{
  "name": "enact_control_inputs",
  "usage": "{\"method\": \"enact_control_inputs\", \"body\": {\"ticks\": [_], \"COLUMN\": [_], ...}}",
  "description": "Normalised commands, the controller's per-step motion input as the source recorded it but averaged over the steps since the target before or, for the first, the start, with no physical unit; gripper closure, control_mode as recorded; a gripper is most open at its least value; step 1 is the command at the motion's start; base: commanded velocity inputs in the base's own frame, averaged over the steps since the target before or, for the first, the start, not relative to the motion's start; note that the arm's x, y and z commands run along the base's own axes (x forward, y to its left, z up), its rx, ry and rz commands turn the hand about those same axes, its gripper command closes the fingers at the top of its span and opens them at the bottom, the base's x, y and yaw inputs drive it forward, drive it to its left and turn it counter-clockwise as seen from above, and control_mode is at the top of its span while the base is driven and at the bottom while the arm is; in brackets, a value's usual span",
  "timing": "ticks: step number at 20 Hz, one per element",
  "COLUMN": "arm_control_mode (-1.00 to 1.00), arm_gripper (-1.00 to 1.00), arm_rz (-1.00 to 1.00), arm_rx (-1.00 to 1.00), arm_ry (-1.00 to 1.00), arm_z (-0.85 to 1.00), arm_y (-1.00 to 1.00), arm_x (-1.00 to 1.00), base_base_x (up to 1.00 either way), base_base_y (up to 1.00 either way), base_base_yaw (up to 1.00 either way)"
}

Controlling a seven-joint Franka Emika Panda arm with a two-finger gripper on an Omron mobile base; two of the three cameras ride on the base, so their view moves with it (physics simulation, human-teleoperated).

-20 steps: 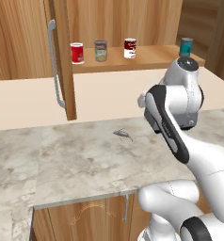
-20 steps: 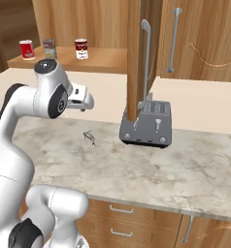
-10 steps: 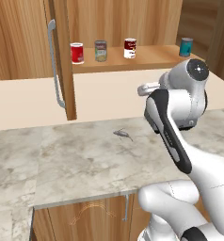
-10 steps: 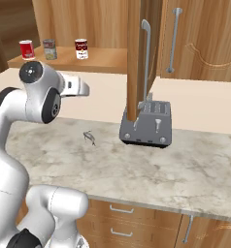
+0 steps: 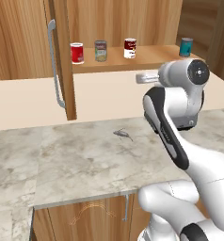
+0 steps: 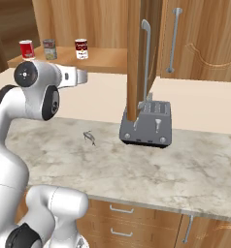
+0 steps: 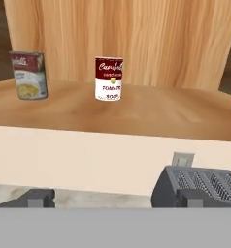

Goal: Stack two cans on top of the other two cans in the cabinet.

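Soup can (image 7: 108, 78) upright on cabinet shelf (image 7: 151, 112).

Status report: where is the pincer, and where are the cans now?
Pincer state unclear, aimed at tomato soup can. Four cans apart on cabinet shelf, none stacked. Toaster below on counter.

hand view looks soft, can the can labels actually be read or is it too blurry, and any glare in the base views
Hand view: slightly soft, yet the red-and-white can reads as tomato soup; the grey can has only a vague label. Left base view: even light, no glare, the four cans are too small to read. Right base view: faint shadow under the toaster, no blown highlights.
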Motion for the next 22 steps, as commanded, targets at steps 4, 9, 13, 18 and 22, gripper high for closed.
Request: {"method": "enact_control_inputs", "body": {"ticks": [4, 9, 13, 18, 22], "arm_control_mode": [-1.00, -1.00, -1.00, -1.00, -1.00], "arm_gripper": [-1.00, -1.00, -1.00, -1.00, -1.00], "arm_rz": [0.00, 0.00, 0.00, 0.03, 0.07], "arm_rx": [0.08, 0.05, 0.00, 0.00, 0.00], "arm_ry": [-0.01, 0.00, 0.00, 0.00, 0.00], "arm_z": [0.46, 0.41, 0.33, 0.10, 0.00], "arm_y": [0.01, 0.07, 0.07, 0.02, 0.02], "arm_x": [0.22, 0.27, 0.32, 0.38, 0.33], "base_base_x": [0.00, 0.00, 0.00, 0.00, 0.00], "base_base_y": [0.00, 0.00, 0.00, 0.00, 0.00], "base_base_yaw": [0.00, 0.00, 0.00, 0.00, 0.00]}}
